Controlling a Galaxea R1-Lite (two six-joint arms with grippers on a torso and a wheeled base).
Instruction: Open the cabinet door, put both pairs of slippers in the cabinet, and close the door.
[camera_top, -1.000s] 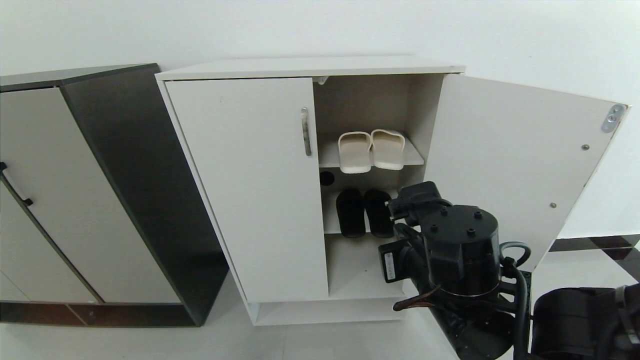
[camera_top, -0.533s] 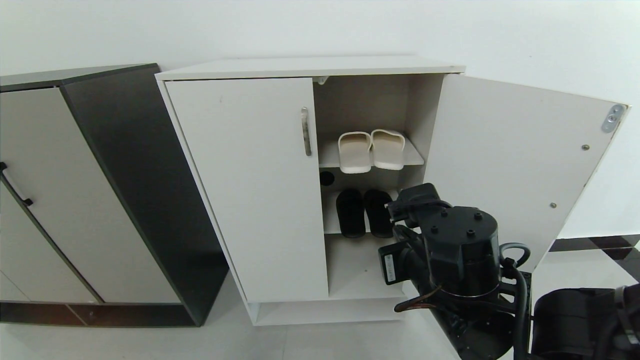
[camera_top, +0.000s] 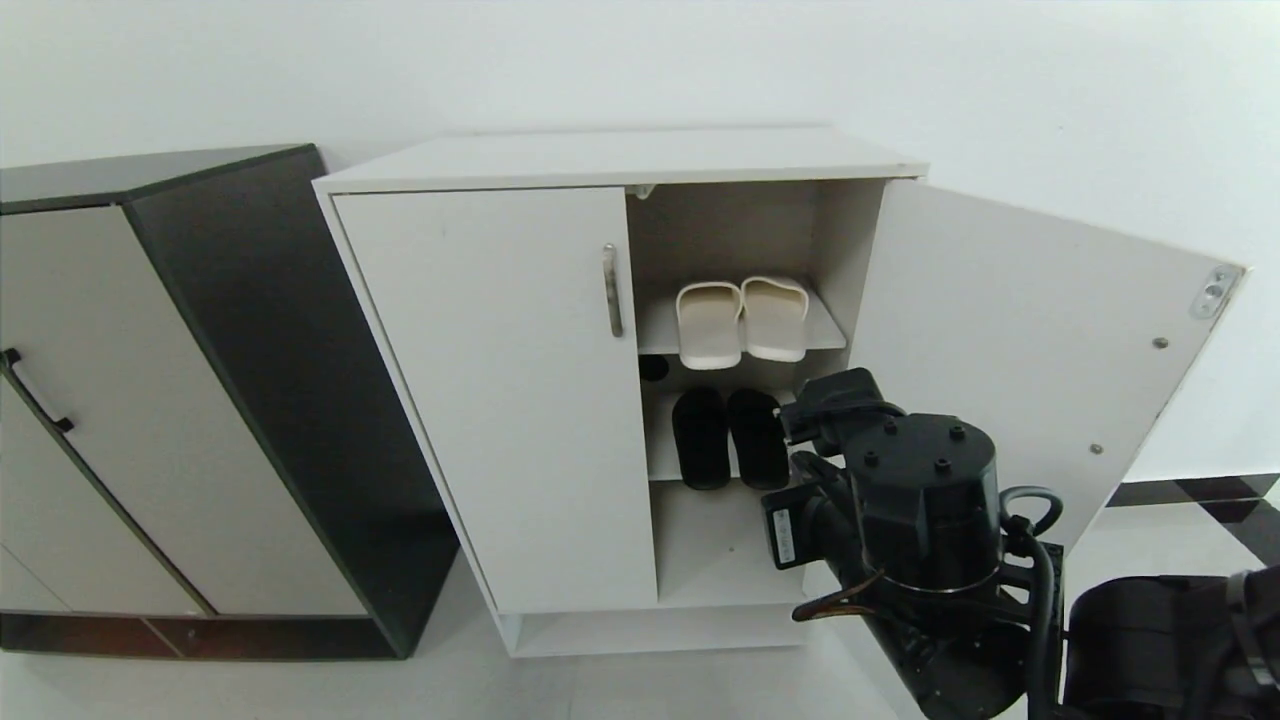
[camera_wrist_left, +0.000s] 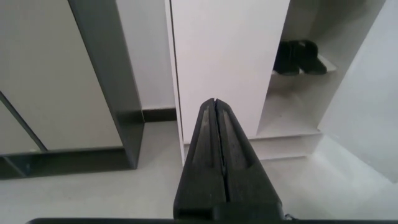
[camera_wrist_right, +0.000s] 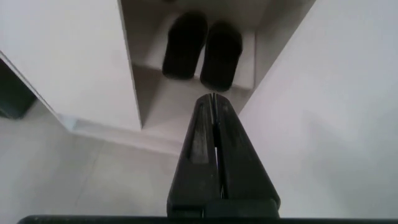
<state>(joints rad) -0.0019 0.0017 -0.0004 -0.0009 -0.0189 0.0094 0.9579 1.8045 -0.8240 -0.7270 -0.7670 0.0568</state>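
The white cabinet (camera_top: 620, 160) stands with its right door (camera_top: 1000, 340) swung open and its left door (camera_top: 500, 380) closed. A cream pair of slippers (camera_top: 740, 318) lies on the upper shelf. A black pair of slippers (camera_top: 730, 435) lies on the shelf below, also seen as black slippers (camera_wrist_right: 202, 53) and black slippers (camera_wrist_left: 301, 57). My right gripper (camera_wrist_right: 213, 102) is shut and empty, just outside the open compartment, in front of the black pair. My left gripper (camera_wrist_left: 215, 106) is shut and empty, low over the floor before the closed door.
A dark cabinet (camera_top: 250, 350) with a pale door stands a little way to the white cabinet's left. My right arm (camera_top: 920, 500) hangs in front of the open door's lower part. Bare shelf space (camera_top: 715, 540) lies under the black pair. Pale floor (camera_wrist_left: 93, 193) spreads in front.
The head camera has shifted, so the whole scene sits a little lower in the picture. The slippers, the door and my right arm keep their places.
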